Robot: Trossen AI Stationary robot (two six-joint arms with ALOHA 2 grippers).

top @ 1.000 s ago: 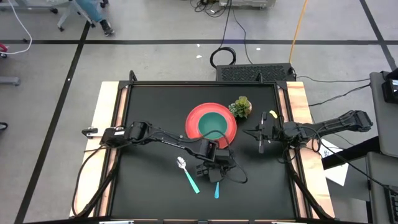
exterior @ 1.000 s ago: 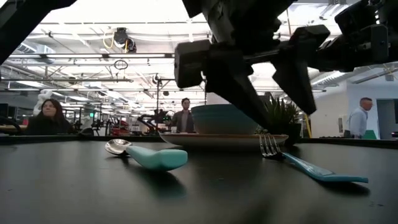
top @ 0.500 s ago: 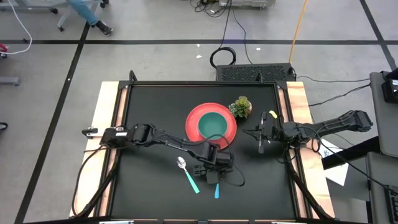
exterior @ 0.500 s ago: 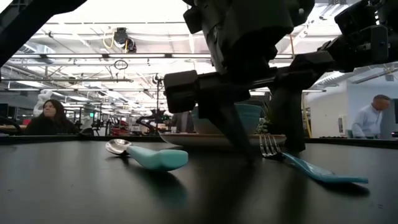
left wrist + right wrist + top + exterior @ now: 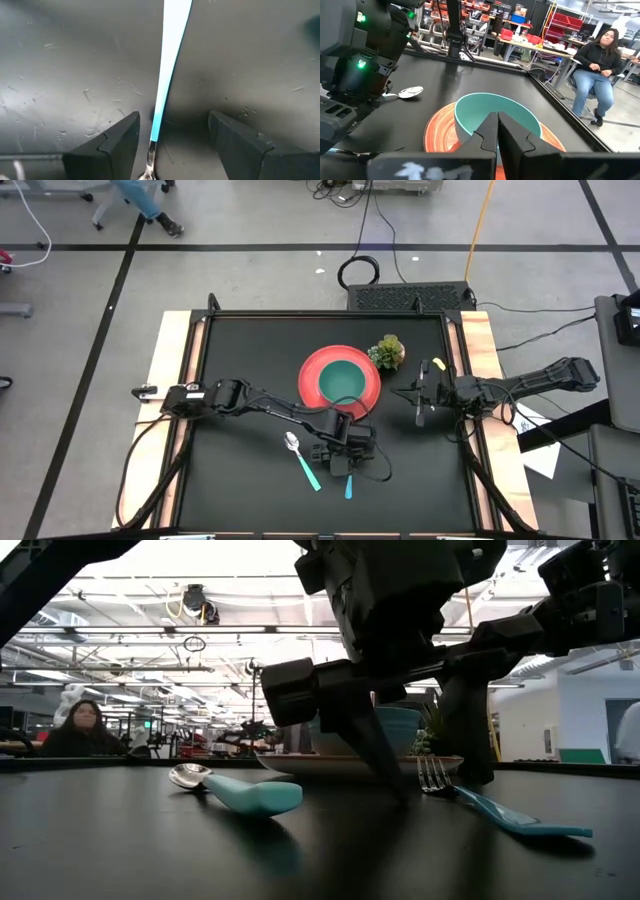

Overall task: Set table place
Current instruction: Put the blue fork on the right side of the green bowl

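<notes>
The left pincer (image 5: 170, 137) stands open astride the teal fork (image 5: 167, 75), which lies flat on the tabletop (image 5: 250, 350) just beside the red plate (image 5: 312, 370), so closing may skid the thin handle away, while the right pincer (image 5: 497, 132) waits closed

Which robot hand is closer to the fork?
The left. The left gripper is down over the fork, open, one finger on each side of its teal handle. The right gripper waits just right of the red plate, fingers shut.
</notes>
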